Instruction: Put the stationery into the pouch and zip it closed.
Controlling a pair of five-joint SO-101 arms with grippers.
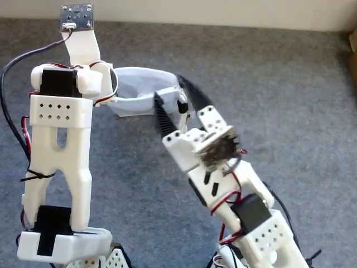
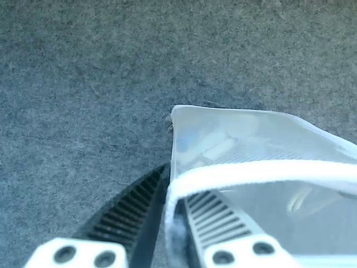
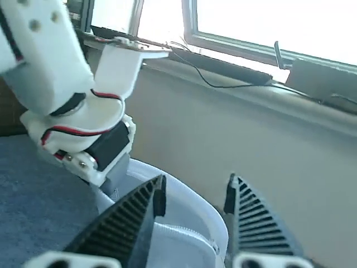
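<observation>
My left pincer [image 2: 174, 178] is clamped on the pouch [image 2: 251, 139] rim; my right pincer [image 3: 195, 187] stands apart above its other end. Contents unconfirmed; zipping judged outstanding.

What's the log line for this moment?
left gripper: shut on pouch rim | right gripper: open, at pouch's other end

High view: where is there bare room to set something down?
The wide grey surface right of the right arm is free, as is the strip between it and the left arm, short of the pouch. Crowded at the pouch, where both arms' jaws meet.
</observation>
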